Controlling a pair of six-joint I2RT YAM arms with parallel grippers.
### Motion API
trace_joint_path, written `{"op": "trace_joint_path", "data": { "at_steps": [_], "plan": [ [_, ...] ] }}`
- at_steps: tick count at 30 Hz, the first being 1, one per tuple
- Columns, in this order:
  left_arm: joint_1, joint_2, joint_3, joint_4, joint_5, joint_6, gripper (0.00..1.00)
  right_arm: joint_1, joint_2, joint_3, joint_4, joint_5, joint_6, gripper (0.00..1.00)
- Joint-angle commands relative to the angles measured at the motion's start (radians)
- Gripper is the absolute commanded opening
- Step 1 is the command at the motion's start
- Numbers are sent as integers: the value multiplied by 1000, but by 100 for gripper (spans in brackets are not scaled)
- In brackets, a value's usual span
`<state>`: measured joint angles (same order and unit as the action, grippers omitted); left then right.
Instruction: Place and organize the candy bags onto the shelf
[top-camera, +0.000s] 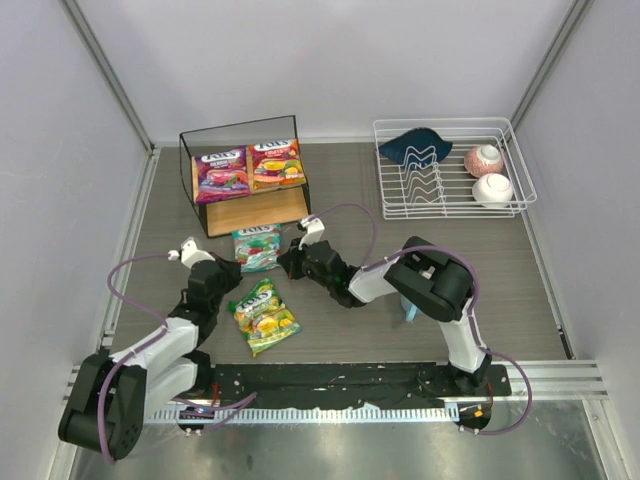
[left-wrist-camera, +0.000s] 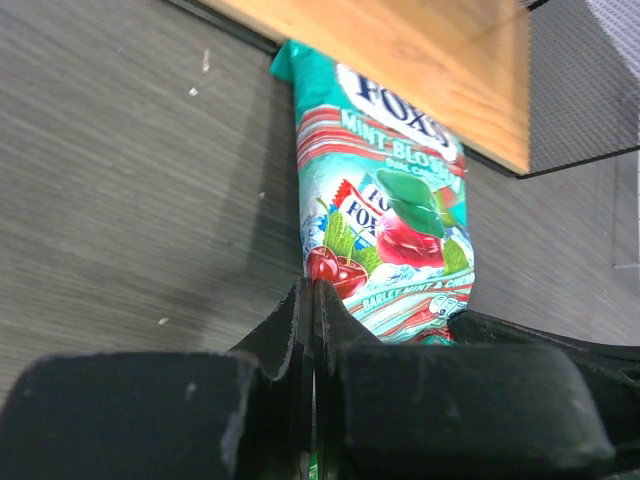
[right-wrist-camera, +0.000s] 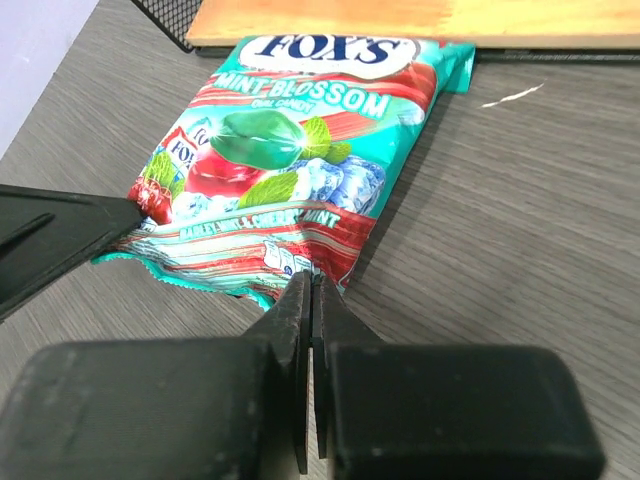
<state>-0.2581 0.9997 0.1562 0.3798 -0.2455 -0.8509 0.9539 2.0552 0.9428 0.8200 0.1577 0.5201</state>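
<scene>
Shelf (top-camera: 270, 209): stood at the far left of the surface (top-camera: 340, 180), with purple-magenta bag (top-camera: 221, 172) and red-orange bag (top-camera: 276, 163) laid side by side on the upper tier. Teal-green bag (top-camera: 256, 247): near end held up off the surface by both tools, far end meeting the lower board. Left tool (top-camera: 228, 268): fingers pressed together, tips set at that bag's near left corner. Right tool (top-camera: 288, 262): likewise closed, tips at its near right edge. Yellow-green bag (top-camera: 263, 316): laid nearer, between the arms.
</scene>
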Motion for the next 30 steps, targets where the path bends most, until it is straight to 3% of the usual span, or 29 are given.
{"op": "trace_joint_path", "data": {
  "at_steps": [1, 13, 30],
  "plan": [
    [2, -46, 9, 97, -17, 78, 0, -4, -89, -27, 76, 104, -94, 1],
    [-21, 77, 26, 255, 28, 98, 0, -4, -167, -58, 99, 192, -186, 1],
    [-82, 2, 89, 240, -11, 153, 0, 5, -245, -44, 102, 256, -299, 1]
  ]
}}
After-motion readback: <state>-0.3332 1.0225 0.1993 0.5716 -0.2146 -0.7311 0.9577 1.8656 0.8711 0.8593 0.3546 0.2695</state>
